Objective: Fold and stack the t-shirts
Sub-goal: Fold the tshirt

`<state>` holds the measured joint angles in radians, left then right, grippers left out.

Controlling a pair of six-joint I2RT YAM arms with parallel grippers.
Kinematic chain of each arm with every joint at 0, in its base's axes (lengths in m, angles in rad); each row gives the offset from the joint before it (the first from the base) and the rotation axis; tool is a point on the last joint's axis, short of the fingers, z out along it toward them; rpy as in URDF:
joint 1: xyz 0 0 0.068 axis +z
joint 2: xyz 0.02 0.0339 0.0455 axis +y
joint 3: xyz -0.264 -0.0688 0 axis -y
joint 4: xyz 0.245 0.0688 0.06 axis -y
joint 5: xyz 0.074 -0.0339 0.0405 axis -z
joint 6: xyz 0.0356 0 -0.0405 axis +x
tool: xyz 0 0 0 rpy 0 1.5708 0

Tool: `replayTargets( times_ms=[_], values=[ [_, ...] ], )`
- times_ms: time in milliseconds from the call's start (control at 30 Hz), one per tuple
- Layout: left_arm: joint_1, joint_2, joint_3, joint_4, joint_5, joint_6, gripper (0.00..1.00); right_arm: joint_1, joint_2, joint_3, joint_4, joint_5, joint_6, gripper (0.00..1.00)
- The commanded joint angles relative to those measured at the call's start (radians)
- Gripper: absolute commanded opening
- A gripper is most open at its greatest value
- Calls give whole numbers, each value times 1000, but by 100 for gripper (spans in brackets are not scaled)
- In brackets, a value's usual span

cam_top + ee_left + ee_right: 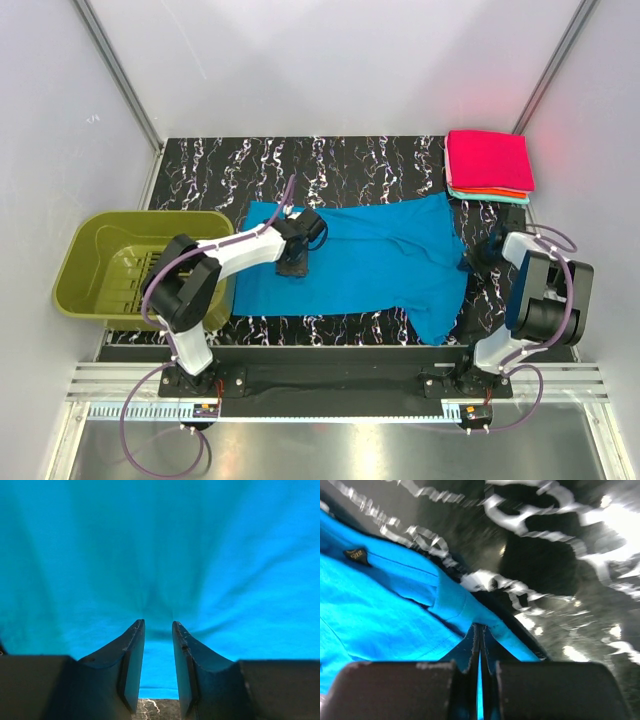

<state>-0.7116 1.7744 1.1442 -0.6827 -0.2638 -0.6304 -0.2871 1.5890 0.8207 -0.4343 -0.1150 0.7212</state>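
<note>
Since the bright blue soft cloth t-shirt (380,262), spread centrally, looks limp and light, edges suit pinching: right gripper (480,630) clamps its 3 o'clock hem; left gripper (157,625), jaws parted, presses its 9 o'clock side.

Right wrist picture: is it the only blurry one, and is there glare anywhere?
Right wrist view: the marbled table is smeared, its white veins blown out at upper right; the blue t-shirt is fairly crisp. Left wrist view: cloth soft, dark pincer fingers sharp. Top view: sharp overall, a red glow on the wall beside the pink t-shirt.
</note>
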Motion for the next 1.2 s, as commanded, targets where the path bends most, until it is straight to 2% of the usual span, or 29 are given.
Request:
replayTargets(
  times_ms=[0,167,333,433,467,500,600,733,900,1033,1167],
  values=[
    [-3,-46,-14,20,-31,-17,34,-50,-1,-23,-92,138,-69,0],
    [-20,-52,-61,21,-37,-58,34,-70,-101,-8,-210,195,-85,0],
    [-52,-128,-139,17,17,-130,34,-70,-233,-64,-224,85,-60,0],
    [-54,-217,-100,15,49,-97,37,-70,-287,-17,-218,20,-114,9],
    [-49,-230,-71,12,51,-72,42,-70,-296,20,-189,2,-127,14],
    [-43,-231,4,6,51,-28,45,-70,-303,34,-157,-23,-156,22],
    [18,-170,154,-8,84,40,46,-70,-244,133,-81,-75,-209,33],
    [99,-9,299,-21,116,89,46,-69,-120,238,25,-135,-285,41],
    [201,143,463,-29,202,126,46,-58,6,274,239,-230,-350,42],
    [227,236,540,-35,216,147,46,-43,133,377,259,-316,-404,42],
    [239,299,595,-41,213,158,47,23,215,432,259,-255,-497,45]
  ],
)
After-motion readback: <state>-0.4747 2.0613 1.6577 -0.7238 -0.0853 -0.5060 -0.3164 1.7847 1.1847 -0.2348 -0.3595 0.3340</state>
